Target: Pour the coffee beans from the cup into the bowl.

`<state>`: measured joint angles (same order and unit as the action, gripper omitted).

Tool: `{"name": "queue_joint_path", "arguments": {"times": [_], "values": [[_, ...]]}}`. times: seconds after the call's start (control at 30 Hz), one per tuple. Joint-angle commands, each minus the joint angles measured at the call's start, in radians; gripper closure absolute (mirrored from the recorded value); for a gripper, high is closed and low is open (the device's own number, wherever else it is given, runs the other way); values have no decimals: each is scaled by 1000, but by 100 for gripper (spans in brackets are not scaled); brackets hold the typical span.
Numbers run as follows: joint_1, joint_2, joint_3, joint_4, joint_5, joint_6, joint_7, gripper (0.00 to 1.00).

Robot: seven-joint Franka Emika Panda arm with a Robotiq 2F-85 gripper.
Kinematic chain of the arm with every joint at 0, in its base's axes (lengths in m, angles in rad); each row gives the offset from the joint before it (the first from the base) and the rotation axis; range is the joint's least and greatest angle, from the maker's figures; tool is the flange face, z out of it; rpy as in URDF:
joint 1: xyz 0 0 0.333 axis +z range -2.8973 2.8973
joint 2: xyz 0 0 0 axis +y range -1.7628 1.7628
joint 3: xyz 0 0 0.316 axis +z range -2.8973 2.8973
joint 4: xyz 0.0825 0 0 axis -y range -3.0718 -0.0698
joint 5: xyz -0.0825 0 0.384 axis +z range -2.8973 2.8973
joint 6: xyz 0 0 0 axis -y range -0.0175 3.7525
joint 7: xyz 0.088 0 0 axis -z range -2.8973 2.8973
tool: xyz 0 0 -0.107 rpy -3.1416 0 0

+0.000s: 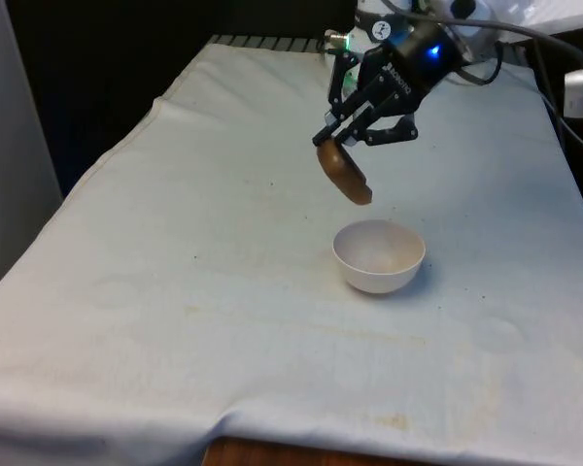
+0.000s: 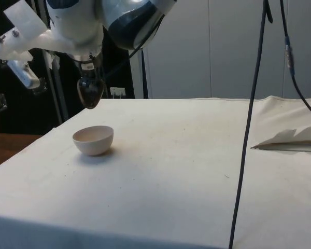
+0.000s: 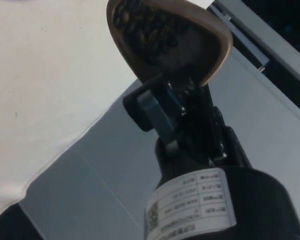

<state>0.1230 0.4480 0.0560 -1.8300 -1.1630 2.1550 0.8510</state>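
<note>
white cloth (image 1: 175, 291) spans the table, gripper (image 1: 338, 142) clamping a tilted brown cup (image 1: 344, 173) above 1 bowl (image 1: 379, 256)

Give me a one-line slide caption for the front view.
The tool holds a tilted brown cup of coffee beans above a white bowl on the cloth-covered table.

In the side view the gripper (image 2: 92, 70) was mostly hidden behind the arm and the brown cup (image 2: 90, 92), so its fingers could not be made out there. In the wrist view the cup (image 3: 170, 37) was cut off by the picture's edge — only some coffee beans (image 3: 140, 27) showed inside. In the front view the bowl (image 1: 379, 256) looked empty — no beans in it yet.
</note>
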Motion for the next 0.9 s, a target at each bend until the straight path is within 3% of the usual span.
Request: {"name": "queue_joint_path", "arguments": {"times": [0.0,0.17,0.2,0.23,0.5,0.53,0.57,0.7,0.83,0.87], "values": [[6,-1,0,-2,-14,-7,10,100],[7,-1,30,-3,-57,-52,38,100],[0,1,36,-1,-52,-53,33,100],[7,0,36,-3,-65,-59,42,100],[7,2,79,-4,-122,-123,77,100],[0,1,81,-4,-113,-117,71,100],[7,3,84,-4,-129,-131,81,100],[7,6,110,-3,-161,-169,99,100],[6,10,129,-3,-188,-199,114,100],[0,9,132,-4,-181,-196,110,100]]}}
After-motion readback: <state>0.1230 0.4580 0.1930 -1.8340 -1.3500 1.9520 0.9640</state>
